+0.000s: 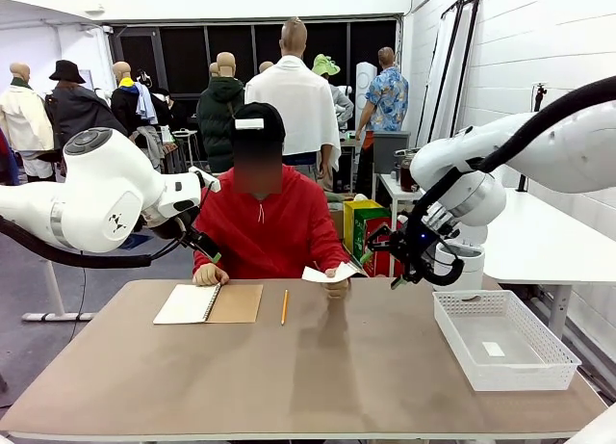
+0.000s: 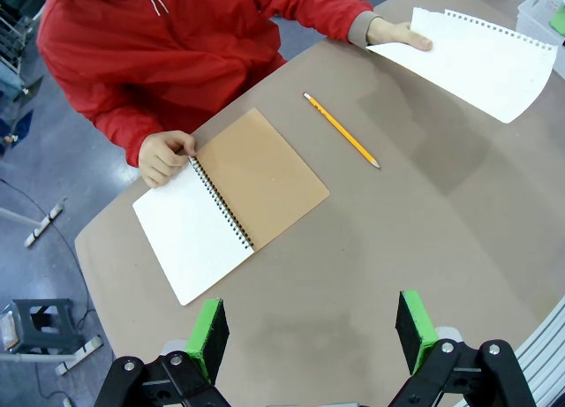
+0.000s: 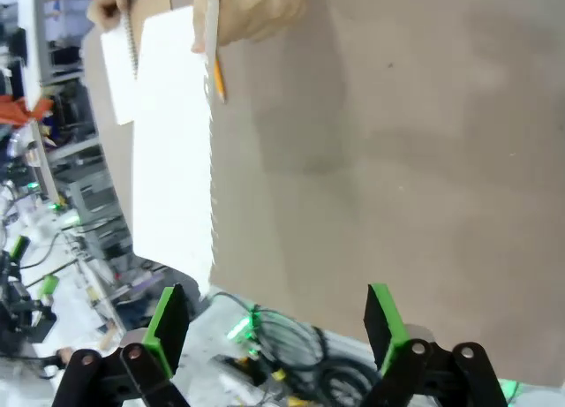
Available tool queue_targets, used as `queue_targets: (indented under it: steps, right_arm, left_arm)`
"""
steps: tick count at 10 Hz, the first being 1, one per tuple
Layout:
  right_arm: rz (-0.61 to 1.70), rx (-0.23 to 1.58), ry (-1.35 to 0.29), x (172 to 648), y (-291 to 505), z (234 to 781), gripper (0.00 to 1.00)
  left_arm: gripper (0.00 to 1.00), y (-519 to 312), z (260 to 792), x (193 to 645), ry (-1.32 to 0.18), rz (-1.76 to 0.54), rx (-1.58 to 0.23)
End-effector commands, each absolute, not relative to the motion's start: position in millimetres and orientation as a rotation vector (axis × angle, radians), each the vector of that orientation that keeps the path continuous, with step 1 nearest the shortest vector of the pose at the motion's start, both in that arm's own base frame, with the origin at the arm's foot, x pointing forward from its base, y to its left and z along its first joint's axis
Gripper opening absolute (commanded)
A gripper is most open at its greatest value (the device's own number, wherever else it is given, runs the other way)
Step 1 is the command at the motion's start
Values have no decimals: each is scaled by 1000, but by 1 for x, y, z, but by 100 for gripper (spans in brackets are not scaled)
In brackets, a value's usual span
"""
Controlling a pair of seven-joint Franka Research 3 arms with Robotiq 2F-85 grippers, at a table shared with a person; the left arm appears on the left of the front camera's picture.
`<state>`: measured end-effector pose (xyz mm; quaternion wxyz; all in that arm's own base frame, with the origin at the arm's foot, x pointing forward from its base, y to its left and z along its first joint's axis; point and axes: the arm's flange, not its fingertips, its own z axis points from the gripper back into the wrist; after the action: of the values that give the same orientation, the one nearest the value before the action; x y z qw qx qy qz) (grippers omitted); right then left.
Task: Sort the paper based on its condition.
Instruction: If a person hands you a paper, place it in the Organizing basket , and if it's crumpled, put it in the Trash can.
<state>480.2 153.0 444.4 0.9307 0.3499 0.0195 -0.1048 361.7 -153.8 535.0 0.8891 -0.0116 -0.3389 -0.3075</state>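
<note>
The paper [image 3: 172, 142], held out ahead of the wide-open, empty right gripper [image 3: 274, 314] but off-centre, could be missed or creased.

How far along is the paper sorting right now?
Early. Done: the white basket holds one small white scrap, if that counts. In hand: the person's hand holds a flat sheet out toward the open right gripper, not yet gripped. Left: taking that sheet and placing it; the left gripper hangs open over the table by the notebook.
</note>
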Motion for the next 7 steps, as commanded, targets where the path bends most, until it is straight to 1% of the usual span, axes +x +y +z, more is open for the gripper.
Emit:
queue_targets:
  steps: [1,4,7]
  right_arm:
    - [-279,823,131,499,158,432,100]
    - [-373,900,194,518,166,409,100]
    - [-433,957,267,534,173,397,100]
  left_arm:
    - [100,-153,535,362,-701,-638,-24]
    - [100,-153,535,362,-701,-638,-24]
    - [100,-153,535,362,-701,-638,-24]
